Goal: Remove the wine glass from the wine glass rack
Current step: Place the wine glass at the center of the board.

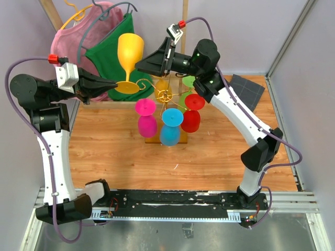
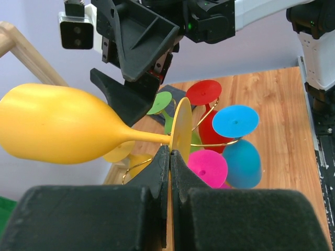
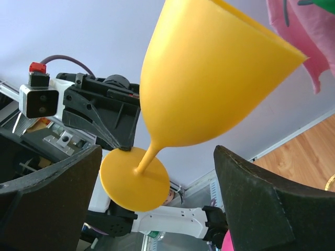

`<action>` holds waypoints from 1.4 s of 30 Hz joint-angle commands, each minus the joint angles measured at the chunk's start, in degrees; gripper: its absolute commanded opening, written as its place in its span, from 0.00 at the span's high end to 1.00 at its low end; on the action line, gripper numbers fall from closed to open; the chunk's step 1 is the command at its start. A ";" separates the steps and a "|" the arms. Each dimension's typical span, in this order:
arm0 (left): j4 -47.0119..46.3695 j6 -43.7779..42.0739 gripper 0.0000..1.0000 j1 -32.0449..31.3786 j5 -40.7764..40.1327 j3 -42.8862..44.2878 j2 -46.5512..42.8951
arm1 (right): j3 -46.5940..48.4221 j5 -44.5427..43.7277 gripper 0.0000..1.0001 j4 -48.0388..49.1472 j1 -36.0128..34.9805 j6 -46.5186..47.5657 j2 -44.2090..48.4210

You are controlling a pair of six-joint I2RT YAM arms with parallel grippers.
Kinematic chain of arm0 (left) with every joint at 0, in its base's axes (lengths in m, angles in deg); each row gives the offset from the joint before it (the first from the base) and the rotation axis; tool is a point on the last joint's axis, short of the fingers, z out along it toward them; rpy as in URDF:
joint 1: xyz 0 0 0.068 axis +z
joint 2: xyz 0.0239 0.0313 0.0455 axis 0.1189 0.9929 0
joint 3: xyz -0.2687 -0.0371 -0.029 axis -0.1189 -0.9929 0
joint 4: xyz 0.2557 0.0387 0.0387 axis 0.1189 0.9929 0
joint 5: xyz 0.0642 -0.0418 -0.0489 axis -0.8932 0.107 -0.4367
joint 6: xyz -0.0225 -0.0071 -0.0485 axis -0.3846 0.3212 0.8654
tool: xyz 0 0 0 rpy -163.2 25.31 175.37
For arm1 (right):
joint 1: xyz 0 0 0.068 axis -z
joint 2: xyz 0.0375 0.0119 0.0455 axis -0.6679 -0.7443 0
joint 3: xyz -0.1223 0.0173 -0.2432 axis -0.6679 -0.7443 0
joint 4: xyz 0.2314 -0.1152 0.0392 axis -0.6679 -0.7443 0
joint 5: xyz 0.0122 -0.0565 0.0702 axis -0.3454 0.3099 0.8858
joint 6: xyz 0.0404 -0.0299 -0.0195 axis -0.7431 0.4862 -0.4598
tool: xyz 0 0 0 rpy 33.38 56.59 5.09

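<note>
A light-wood table (image 1: 115,157) fills the scene, closed in by pale lilac walls (image 1: 235,31). At the far left stands a wooden clothes frame (image 1: 51,13) hung with a pink garment (image 1: 70,44) and a green garment (image 1: 107,57). A dark mat (image 1: 246,89) lies at the far right of the table.

The gold wine glass rack (image 1: 165,95) sits mid-table on its square wooden base. A pink glass (image 1: 147,124), a blue glass (image 1: 170,133) and a red glass (image 1: 191,120) hang from it bowl-down, on its near side.

The yellow wine glass (image 1: 130,49) is off the rack, on its side in the air just to the far left of it, in front of the green garment. The left gripper (image 1: 112,83) reaches in from the left with its fingers (image 2: 159,167) clamped on the rim of the glass's round foot. The right gripper (image 1: 140,66) comes from the right at bowl height, its jaws spread wide. In its wrist view the stem and bowl lie between the two fingers (image 3: 251,193), with clear gaps on both sides.
</note>
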 commanded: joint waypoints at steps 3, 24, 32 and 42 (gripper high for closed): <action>-1.12 -1.42 1.00 -0.22 0.37 0.63 -0.38 | 3.01 1.22 0.09 2.32 -2.15 -0.71 -1.86; -1.05 1.23 1.00 -0.25 2.35 -0.11 -2.31 | 9.36 -2.85 0.02 8.30 -1.80 -2.26 -8.33; -1.04 1.11 1.00 -0.47 2.72 -0.54 -2.49 | 11.33 -2.65 0.01 14.42 -1.81 -6.27 -10.32; -1.08 1.06 1.00 -1.61 3.06 -0.72 -1.79 | 14.65 -2.23 0.02 21.71 -1.91 -12.35 -13.35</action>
